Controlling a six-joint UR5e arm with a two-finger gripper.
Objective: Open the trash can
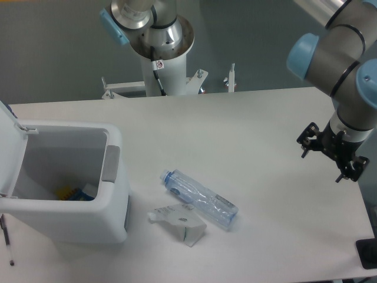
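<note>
The black two-finger gripper point(333, 152) at the end of the grey and blue-jointed robot arm point(344, 65) is hanging at the right side of the picture, above the far right part of the white table point(259, 135), and it is holding nothing and touching nothing; its dark parts are merging against each other at this angle, so I cannot tell how far its fingers are standing apart. The arm itself is being cut off by the top and right edges of the picture. The large white boxy plastic trash can point(70, 194) is sitting at the left front of the table, well apart from the gripper, with its flat white lid point(10, 150) standing raised at the left and partly running out of the picture, and its grey rectangular push-button tab point(111, 163) showing on the right rim. Inside the bin, something yellow and blue and something white are lying at the bottom, too small to make out. Near the bin, to its right, a crushed clear plastic bottle with a blue cap point(199, 198) is lying on its side, and a crumpled whitish carton point(179, 222) is lying just beside it, towards the front. A small black object point(368, 253) is being cut off at the lower right corner.
</note>
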